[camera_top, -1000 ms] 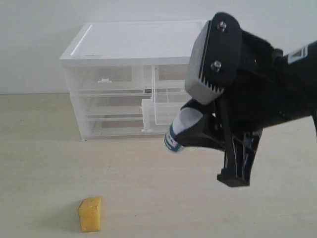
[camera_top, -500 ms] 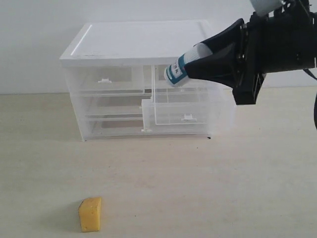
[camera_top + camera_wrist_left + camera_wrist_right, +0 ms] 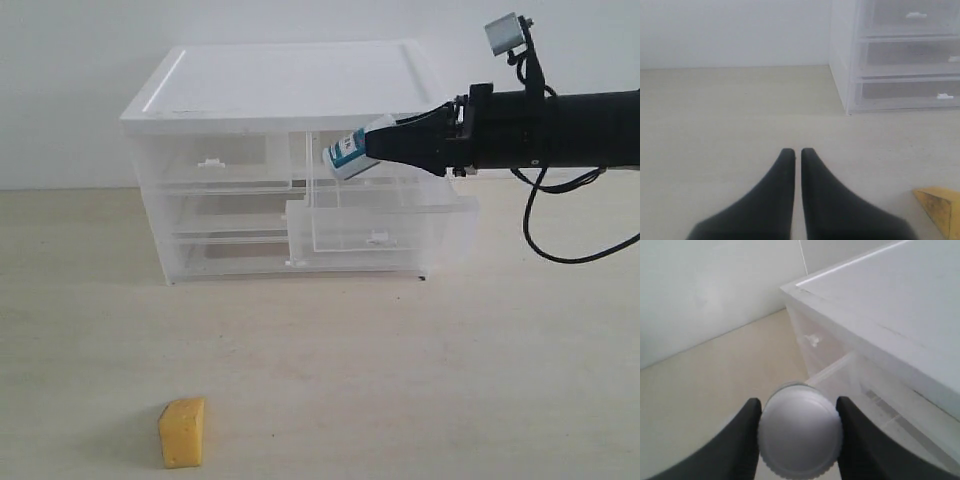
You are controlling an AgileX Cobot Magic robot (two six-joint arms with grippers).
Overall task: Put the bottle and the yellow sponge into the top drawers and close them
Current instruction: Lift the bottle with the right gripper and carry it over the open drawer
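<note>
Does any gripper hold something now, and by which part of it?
The right gripper holds the bottle by the sides of its white end; the labelled end sticks out. The left gripper is shut, empty.

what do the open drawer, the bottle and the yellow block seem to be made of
The open top drawer: clear glossy plastic, see-through walls. The bottle: probably smooth white plastic, printed teal label. The yellow sponge: likely foam, matte, no shine.
</note>
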